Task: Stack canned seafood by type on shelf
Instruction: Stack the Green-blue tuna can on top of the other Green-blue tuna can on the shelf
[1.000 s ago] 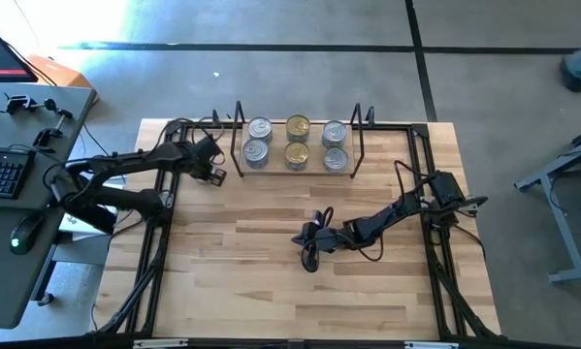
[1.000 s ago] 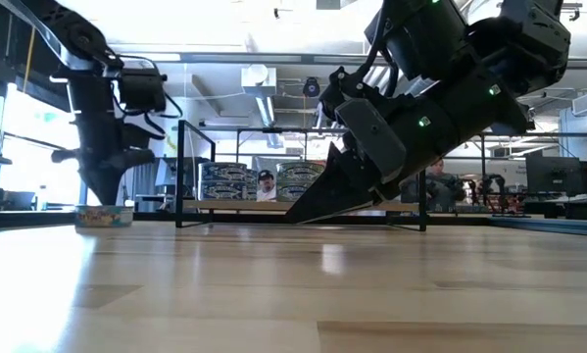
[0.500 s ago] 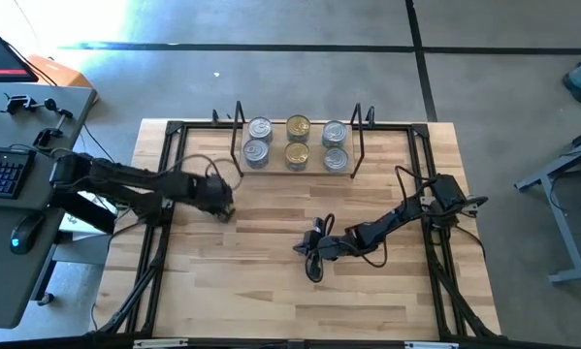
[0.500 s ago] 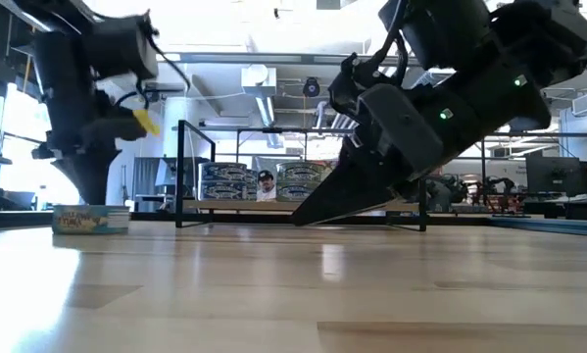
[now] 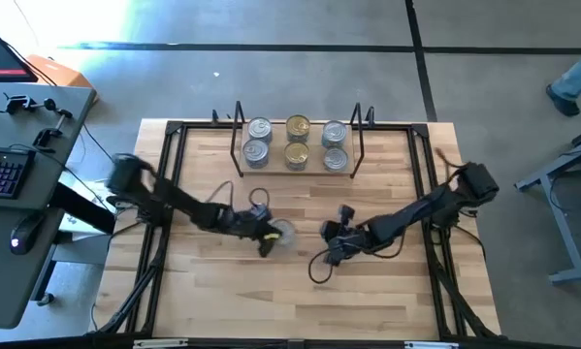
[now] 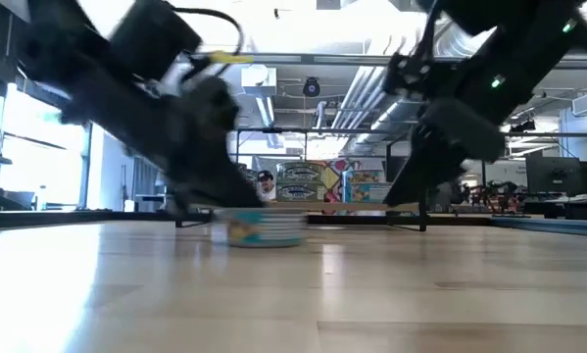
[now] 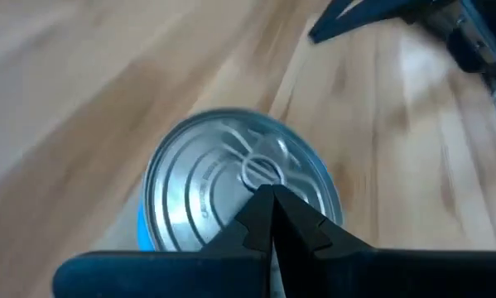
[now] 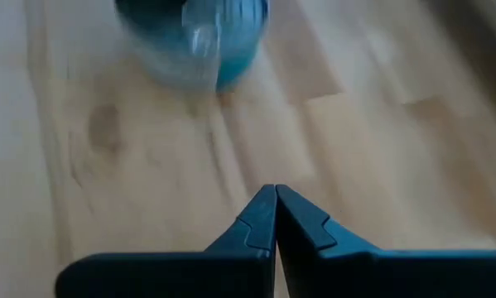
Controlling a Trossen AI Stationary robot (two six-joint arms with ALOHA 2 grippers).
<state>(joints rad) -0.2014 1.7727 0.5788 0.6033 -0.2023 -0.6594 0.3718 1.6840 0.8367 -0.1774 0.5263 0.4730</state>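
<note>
Since the earlier frames, the left arm has been swung from the 10 o'clock edge of the surface toward the middle, and a loose tin has been carried along with it; the right arm has been shifted a little toward 3 o'clock. The left hand is now seen close to the centre of the surface, with its two fingers pressed together and nothing between them. In the left wrist view its closed tip is placed against the silver lid of the tin, near the pull ring, so the tin is touched but not gripped. The tin stands flat on the wood, just at the 3 o'clock side of the left hand, and its blue side label is visible in the low view. The right hand is held at the 3 o'clock side of the tin, near it but apart from it, and its fingers are also closed together on nothing; the tin is seen blurred ahead of them. The shelf is found at 12 o'clock, and six tins are placed on it in two rows: silver lids at both ends and gold lids in the middle.
</note>
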